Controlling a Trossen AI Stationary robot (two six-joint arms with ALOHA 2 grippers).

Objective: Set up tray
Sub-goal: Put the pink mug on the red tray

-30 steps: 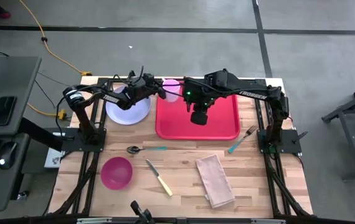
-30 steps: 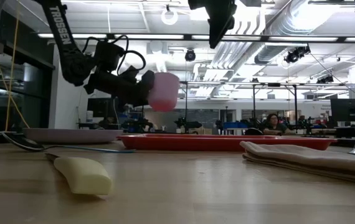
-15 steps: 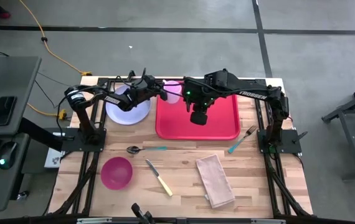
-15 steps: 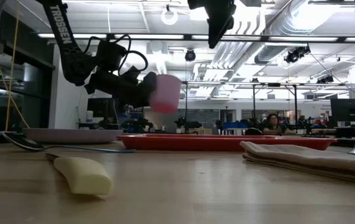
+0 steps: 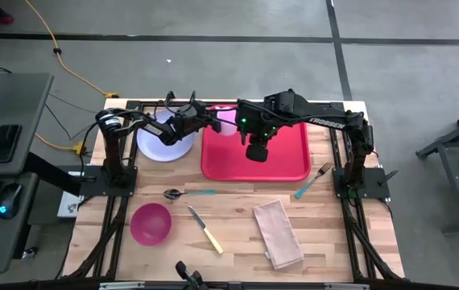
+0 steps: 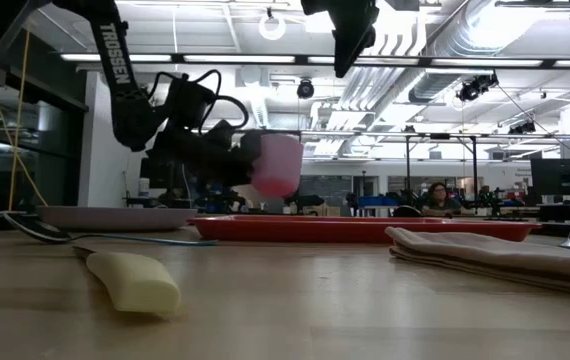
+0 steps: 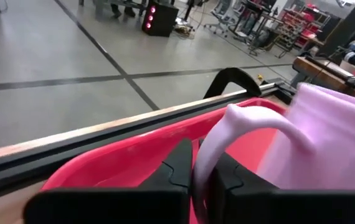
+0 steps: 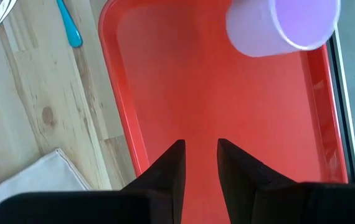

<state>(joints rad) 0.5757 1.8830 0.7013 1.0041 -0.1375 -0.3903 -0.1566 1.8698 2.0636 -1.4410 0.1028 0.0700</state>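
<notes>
A pale pink mug point(image 5: 227, 121) hangs upright in the air over the far left corner of the red tray point(image 5: 292, 155); the low view shows the mug point(image 6: 278, 165) a little above the tray's rim point(image 6: 365, 229). My left gripper point(image 5: 208, 122) is shut on the mug, reaching in from the table's left. My right gripper point(image 5: 258, 151) hovers open high above the tray's middle, touching nothing; its wrist view looks down on the bare tray floor point(image 8: 246, 112) and the mug point(image 8: 283, 25). My left gripper pinches the mug's curved handle point(image 7: 240, 121) between its two fingers point(image 7: 179, 167), which come in about level from the table's left. The mug body point(image 7: 327, 140) sits beyond the fingers, upright and lifted clear of the tray.
A lavender plate point(image 5: 165, 138) lies left of the tray. Nearer me on the wooden table are a spoon point(image 5: 188, 193), a magenta bowl point(image 5: 150, 223), a yellow-handled knife point(image 5: 206, 231), a folded napkin point(image 5: 278, 234) and a fork point(image 5: 315, 179).
My left gripper has carried the mug slightly toward the table's right and down, still over the tray's far left corner, staying shut on the handle. The mug has stayed upright.
</notes>
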